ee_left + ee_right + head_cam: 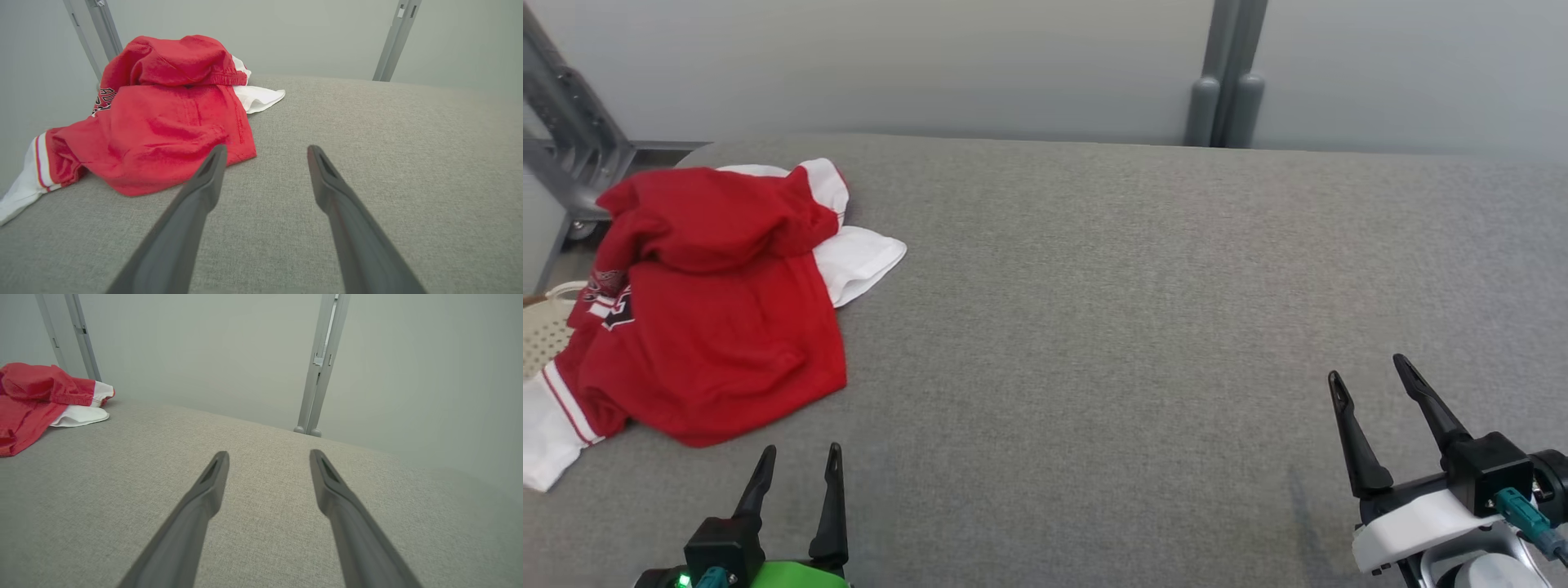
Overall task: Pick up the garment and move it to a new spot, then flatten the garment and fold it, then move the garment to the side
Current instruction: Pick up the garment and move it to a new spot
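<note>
Red cotton-like fabric, white trim: one crumpled red garment with white trim [711,310], entered by view.

Head view. The garment lies at the far left of the grey woven fabric surface [1094,327]. Its long axis runs from the near-left white cuff, cut off by the picture's edge, up to the white panel at far right. The black-and-white lettering on its left flank is half buried in folds and unreadable. Front or back cannot be told. A cream perforated basket [543,327] is mostly hidden behind it, and a grey metal frame [572,139] is clipped at the corner. Left gripper [800,451]: fingers spread, empty, just short of the red hem. Right gripper [1367,369]: spread, empty, well apart from the garment.

Left wrist view. The garment [171,122] is heaped ahead and left, its hem near the left fingertip [216,157]. The sleeve end is cropped at lower left.

Right wrist view. The garment [28,404] is cut off at the left edge. The right gripper [268,454] stands wide over bare cloth, with a pair of grey upright posts [318,367] beyond.
</note>
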Motion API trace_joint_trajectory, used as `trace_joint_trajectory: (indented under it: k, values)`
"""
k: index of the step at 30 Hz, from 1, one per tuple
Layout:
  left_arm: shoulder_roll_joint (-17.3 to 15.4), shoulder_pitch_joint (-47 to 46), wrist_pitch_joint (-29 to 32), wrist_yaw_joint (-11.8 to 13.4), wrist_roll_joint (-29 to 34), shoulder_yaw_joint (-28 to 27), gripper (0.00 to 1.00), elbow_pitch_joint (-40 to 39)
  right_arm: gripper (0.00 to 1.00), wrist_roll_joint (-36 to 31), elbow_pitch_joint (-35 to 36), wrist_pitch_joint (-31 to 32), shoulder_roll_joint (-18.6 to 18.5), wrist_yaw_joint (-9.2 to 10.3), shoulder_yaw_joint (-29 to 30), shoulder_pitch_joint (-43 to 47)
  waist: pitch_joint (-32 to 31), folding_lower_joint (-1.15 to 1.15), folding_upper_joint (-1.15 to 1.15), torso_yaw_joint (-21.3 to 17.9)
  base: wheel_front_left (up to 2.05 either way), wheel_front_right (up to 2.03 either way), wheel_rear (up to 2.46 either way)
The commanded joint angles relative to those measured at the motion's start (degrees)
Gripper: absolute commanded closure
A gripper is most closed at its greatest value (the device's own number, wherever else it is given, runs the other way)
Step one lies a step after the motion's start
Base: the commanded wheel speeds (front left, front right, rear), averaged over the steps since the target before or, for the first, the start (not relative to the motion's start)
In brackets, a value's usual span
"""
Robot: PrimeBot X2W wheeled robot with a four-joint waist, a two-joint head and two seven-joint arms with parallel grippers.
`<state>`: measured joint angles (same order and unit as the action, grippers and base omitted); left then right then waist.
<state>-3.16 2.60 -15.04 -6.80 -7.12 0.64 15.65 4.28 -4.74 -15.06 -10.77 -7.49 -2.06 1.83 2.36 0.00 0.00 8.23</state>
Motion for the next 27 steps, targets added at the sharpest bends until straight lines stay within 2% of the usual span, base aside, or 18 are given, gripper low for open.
trace_joint_trajectory:
  k: [1,7,8,14,20,27]
  values:
    - [-0.07,-0.17,-0.21,0.14,-0.33,-0.06,0.00,0.18,0.00,-0.04,-0.19,-0.17,-0.41,0.00,-0.14,-0.68,0.09,0.00,0.00,5.29,0.00,0.00,0.00]
    - [0.10,1.89,-0.21,0.74,-0.93,-0.79,0.00,0.11,0.00,0.28,-1.11,-0.17,-0.72,0.00,-2.08,-1.47,-1.66,0.00,0.00,14.91,0.00,0.00,0.00]
    - [0.10,1.89,-0.21,0.74,-0.93,-0.79,0.00,0.11,0.00,0.28,-1.11,-0.17,-0.72,0.00,-2.08,-1.47,-1.66,0.00,0.00,14.91,0.00,0.00,0.00]
    - [0.16,3.71,-0.21,0.64,-0.91,-2.01,0.00,-0.10,0.00,0.65,-1.93,-0.17,-0.15,0.00,-3.89,-2.22,-3.42,0.00,0.00,20.78,0.00,0.00,0.00]
    - [0.21,5.04,-0.21,1.23,-1.27,-3.55,0.00,-2.10,0.00,0.95,-3.25,-0.17,-0.27,0.00,-6.52,-4.16,-2.98,0.00,0.00,21.39,0.00,0.00,0.00]
    - [0.26,4.75,-0.21,1.06,-0.88,-3.36,0.00,-3.01,0.00,1.46,-3.52,-0.17,-0.21,0.00,-6.57,-3.48,-3.32,0.00,0.00,21.08,0.00,0.00,0.00]
